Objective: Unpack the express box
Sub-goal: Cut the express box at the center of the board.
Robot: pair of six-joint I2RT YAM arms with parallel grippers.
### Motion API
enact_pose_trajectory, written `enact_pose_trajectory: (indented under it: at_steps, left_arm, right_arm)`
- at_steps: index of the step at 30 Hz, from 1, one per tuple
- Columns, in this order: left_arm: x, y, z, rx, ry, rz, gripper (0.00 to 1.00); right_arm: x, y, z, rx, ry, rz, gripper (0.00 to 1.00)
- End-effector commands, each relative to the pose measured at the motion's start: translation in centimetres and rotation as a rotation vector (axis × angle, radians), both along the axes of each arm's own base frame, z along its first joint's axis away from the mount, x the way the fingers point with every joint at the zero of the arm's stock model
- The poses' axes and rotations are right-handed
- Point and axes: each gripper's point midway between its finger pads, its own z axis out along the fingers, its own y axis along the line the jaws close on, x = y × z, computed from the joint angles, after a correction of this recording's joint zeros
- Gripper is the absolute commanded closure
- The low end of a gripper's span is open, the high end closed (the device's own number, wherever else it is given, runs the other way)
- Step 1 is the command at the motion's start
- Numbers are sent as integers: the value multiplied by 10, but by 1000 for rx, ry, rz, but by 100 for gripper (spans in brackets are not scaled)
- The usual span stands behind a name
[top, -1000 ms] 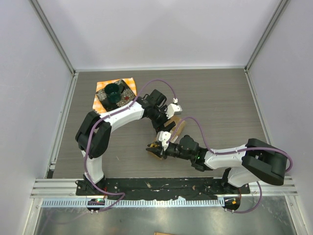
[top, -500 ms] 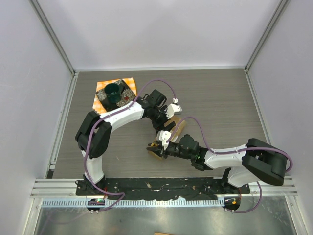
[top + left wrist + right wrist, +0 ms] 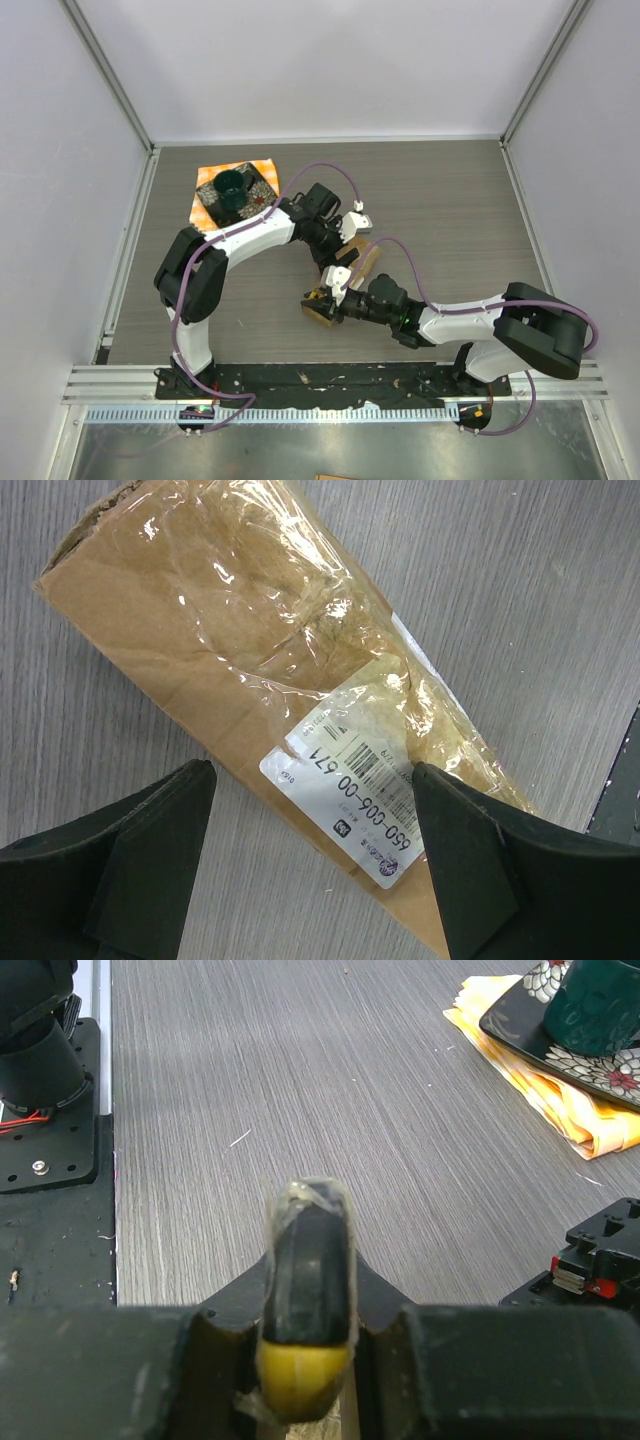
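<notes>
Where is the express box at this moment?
The express box lies on the table, under the open left end effector in the left wrist view, near the table's middle.

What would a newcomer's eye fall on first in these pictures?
The brown express box, shiny with tape and bearing a white label, lies on the grey table under the left gripper, jaws open. The right gripper clamps a black-and-yellow tool; an orange cloth brightens the far-left corner.
</notes>
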Motion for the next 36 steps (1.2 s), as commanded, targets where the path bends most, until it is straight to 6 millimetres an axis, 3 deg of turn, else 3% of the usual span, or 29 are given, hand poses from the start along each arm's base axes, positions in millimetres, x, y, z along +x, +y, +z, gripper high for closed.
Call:
enact_pose_trajectory:
  at_steps: [1, 5, 11, 17, 25, 29, 36]
  left_arm:
    - [1, 6, -17, 47, -7, -7, 16]
    - [-1, 8, -19, 51, -7, -15, 18]
    - [-2, 9, -20, 57, -5, -24, 28]
    - [-3, 9, -21, 63, 3, -41, 38]
    - [-6, 10, -24, 73, 10, -67, 53]
    - [-9, 12, -28, 89, 19, -95, 66]
    - [-18, 23, -37, 164, 16, -180, 74]
  right_arm:
    - [-1, 1, 1, 20, 0, 10, 99]
    - [-3, -5, -8, -8, 27, 5, 99]
    - [-9, -23, -25, -59, 80, -29, 99]
    - [-13, -39, -24, -41, 116, -73, 99]
    - [-16, -39, -25, -44, 148, -65, 99]
    - [-18, -39, -26, -57, 156, -55, 99]
    - [-18, -38, -22, -71, 166, -53, 99]
